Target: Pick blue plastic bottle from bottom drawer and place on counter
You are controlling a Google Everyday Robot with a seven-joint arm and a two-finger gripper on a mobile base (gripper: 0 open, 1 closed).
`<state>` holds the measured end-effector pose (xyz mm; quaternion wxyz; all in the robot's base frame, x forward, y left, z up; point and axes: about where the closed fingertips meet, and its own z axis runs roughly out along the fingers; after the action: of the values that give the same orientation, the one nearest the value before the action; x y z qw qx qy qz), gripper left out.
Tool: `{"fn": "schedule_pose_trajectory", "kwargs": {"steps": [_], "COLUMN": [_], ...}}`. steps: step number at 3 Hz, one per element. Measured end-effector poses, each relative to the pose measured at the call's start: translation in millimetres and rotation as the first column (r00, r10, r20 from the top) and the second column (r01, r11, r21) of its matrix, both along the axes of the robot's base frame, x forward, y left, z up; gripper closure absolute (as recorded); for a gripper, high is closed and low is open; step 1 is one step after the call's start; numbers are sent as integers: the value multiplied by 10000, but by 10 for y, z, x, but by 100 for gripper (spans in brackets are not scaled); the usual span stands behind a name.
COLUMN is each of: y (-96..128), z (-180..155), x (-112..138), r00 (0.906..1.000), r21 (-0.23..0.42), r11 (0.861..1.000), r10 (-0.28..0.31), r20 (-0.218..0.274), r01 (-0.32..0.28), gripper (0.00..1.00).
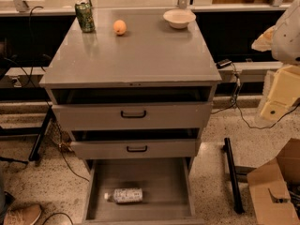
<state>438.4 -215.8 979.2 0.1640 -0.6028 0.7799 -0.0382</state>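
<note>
Well off the counter's (140, 55) right edge hangs the gripper (280, 97), touching nothing; whether it is released or clenched cannot be told. Below the counter's front edge, the blue plastic bottle (125, 195) lies on its side in the open bottom drawer (157, 175).

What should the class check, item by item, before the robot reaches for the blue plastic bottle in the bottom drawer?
1. Bottom drawer pulled open: ok.
2. Blue plastic bottle lying on its side inside, nothing covering it: ok.
3. Gripper above the drawer: not ok; it is at the right edge, beside the cabinet.
4. Gripper ready to grasp: cannot tell.
5. Bare counter space in front of the green can, orange and bowl: ok.
</note>
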Motion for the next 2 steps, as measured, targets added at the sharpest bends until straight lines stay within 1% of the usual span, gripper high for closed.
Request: {"fn": "schedule_pose_trajectory", "kwargs": {"steps": [1, 2], "y": [0, 74], "z": [-1, -299], "x": [0, -5], "r00": [10000, 9993], "r21": [2, 488], "r11": [10000, 9986], "r10": [1, 239], "r20": [-1, -288], "r01": [-1, -225], "gripper": [0, 0]}}
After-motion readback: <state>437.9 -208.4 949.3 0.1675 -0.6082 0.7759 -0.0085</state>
